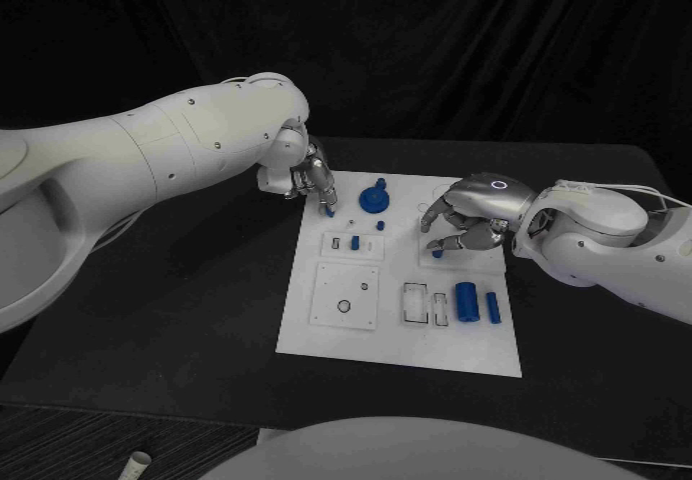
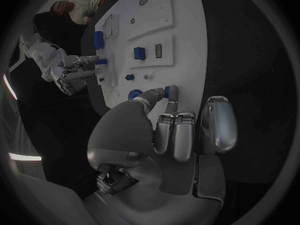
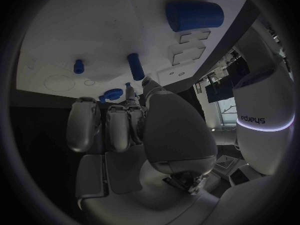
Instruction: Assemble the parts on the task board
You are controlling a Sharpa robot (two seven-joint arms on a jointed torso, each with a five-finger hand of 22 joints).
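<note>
White task board (image 1: pixel 408 345) at the middle of the black table (image 1: pixel 173 350), long side running from 9 to 3 o'clock in the head view.

At the board's 11 o'clock corner, left hand (image 1: pixel 299 175) reaching down, thumb and one fingertip closed on a short blue peg (image 1: pixel 330 210), other fingers curled beside them; peg low over the white surface, contact with it impossible to judge. Just toward 3 o'clock of that peg, a round blue gear (image 1: pixel 374 198) lying on the board. Toward 6 o'clock from the gear, a tiny blue pin (image 1: pixel 381 225), then a small blue block (image 1: pixel 355 242) next to a narrow slot.

At the board's 2 o'clock edge, right hand (image 1: pixel 469 215) bent over the plate, fingertips at a small blue piece (image 1: pixel 438 253), well above the board. In the right wrist view, thumb and a finger close together at that piece; whether gripped or merely touched, cannot tell.

Toward 5 o'clock, a large blue cylinder (image 1: pixel 467 301) lying flat, a slimmer blue rod (image 1: pixel 493 307) just beside it on its 3 o'clock side, both well apart from either hand. At 8 o'clock, a raised square panel (image 1: pixel 346 295) with a ring-shaped hole.
</note>
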